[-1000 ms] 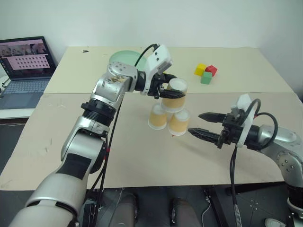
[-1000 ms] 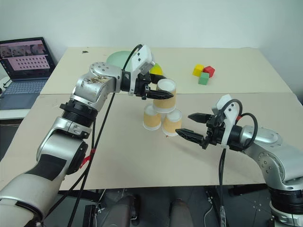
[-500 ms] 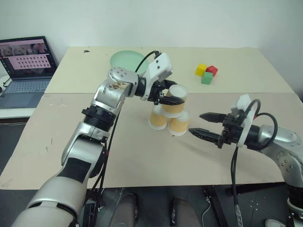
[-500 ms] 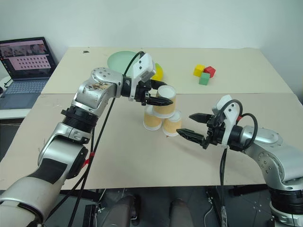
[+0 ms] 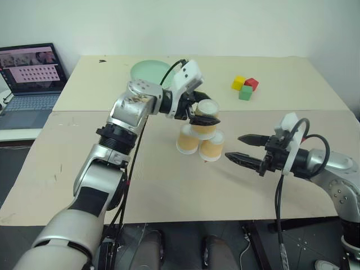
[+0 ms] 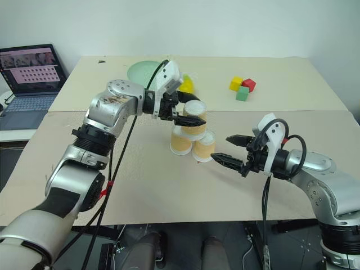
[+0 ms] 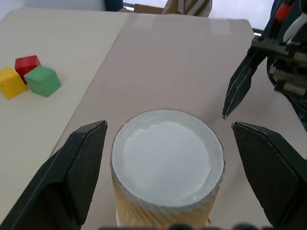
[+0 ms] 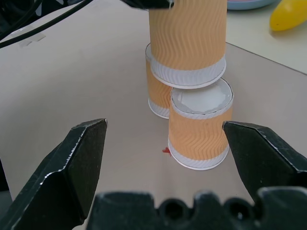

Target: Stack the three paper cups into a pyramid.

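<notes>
Three paper cups stand upside down mid-table as a pyramid. Two base cups point(image 5: 187, 139) point(image 5: 212, 147) sit side by side, and the top cup point(image 5: 209, 107) rests across them. My left gripper point(image 5: 208, 111) is open around the top cup; in the left wrist view its fingers point(image 7: 79, 163) stand clear on either side of the cup's white base point(image 7: 168, 158). To the right, my right gripper point(image 5: 233, 147) hovers open just off the nearer base cup point(image 8: 199, 129), pointing at the stack with nothing in it.
A green plate point(image 5: 149, 70) and a yellow fruit point(image 6: 187, 84) lie behind the stack. Yellow, red and green blocks point(image 5: 244, 88) sit at the back right. A laptop point(image 5: 28, 79) stands off the table's left edge.
My left gripper has gone from shut on the top cup to open, letting it go. The cup has come down onto the two base cups. The right arm has not moved.
</notes>
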You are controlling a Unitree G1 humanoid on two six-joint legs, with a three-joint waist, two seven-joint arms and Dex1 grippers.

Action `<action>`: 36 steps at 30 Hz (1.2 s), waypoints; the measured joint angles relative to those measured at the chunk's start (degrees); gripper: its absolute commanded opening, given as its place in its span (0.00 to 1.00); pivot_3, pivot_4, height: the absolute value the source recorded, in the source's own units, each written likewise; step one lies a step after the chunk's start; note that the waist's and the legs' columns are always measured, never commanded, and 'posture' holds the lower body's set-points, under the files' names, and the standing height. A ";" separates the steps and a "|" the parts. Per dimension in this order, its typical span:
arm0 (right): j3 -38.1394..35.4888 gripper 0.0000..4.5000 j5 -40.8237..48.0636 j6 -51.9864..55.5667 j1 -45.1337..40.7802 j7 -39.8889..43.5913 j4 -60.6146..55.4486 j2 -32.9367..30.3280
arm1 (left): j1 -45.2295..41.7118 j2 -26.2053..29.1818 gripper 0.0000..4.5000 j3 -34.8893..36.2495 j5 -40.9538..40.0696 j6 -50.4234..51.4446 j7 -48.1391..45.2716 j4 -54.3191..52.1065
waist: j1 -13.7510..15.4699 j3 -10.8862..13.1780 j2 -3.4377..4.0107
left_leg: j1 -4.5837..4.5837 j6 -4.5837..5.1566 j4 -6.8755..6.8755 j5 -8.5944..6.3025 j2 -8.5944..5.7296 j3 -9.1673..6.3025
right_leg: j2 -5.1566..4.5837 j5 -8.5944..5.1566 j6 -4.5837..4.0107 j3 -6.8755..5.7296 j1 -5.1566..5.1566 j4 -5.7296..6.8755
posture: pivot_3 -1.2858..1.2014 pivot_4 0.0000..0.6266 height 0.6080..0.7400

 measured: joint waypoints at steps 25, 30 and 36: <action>-10.61 1.00 -7.81 -7.64 6.95 -3.53 7.01 -1.28 | 28.69 16.78 0.98 17.87 -7.31 11.74 16.38 -29.94 | -1.08 0.03 -0.06 | 0.23 -0.05 0.00 0.03 0.05 -0.23 | -0.02 0.04 0.00 0.16 0.06 0.22 | 0.52 0.24 1.00; -12.21 1.00 -7.47 -7.61 9.46 -4.55 6.52 -0.37 | 38.09 15.52 0.98 21.56 -9.81 13.14 20.65 -39.38 | -0.54 -0.01 -0.03 | 0.28 -0.03 0.01 0.01 0.05 -0.32 | -0.04 0.05 0.00 0.16 0.15 0.14 | 0.52 0.24 1.00; -13.55 1.00 -7.78 -8.04 16.05 -5.74 4.64 2.08 | 51.49 11.08 0.98 19.68 -11.52 12.91 24.81 -46.66 | -0.04 -0.06 -0.03 | 0.27 -0.02 0.04 0.01 0.05 -0.32 | -0.04 0.07 -0.06 0.16 0.12 0.19 | 0.52 0.24 1.00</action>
